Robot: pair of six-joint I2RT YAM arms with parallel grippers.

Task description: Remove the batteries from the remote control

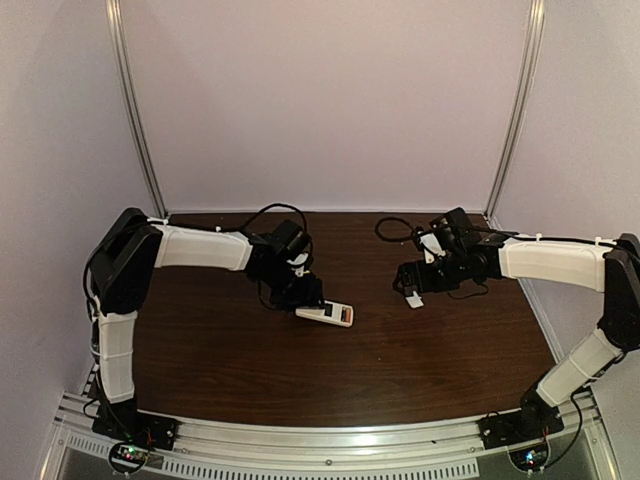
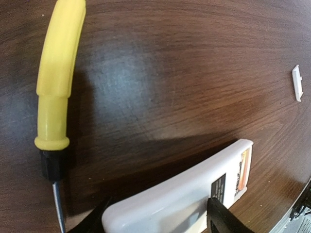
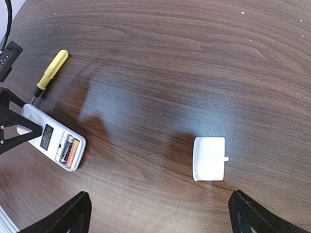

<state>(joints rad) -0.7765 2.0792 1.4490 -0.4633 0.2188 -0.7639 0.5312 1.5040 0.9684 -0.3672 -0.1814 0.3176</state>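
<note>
Left wrist: left fingers (image 2: 224,219) tight on remote control (image 2: 180,194) edges; right wrist: right fingers (image 3: 68,217) wide apart

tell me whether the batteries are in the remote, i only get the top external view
Observer: Yes. Both batteries sit side by side, uncovered, at one end of the remote control.
Operator: anything hiding under the left arm
Observer: A yellow-handled screwdriver lies on the table beside the remote control.
Operator: has the left hand got hold of it
Observer: The left hand looks closed on the remote control, with a finger at each long side.
</note>
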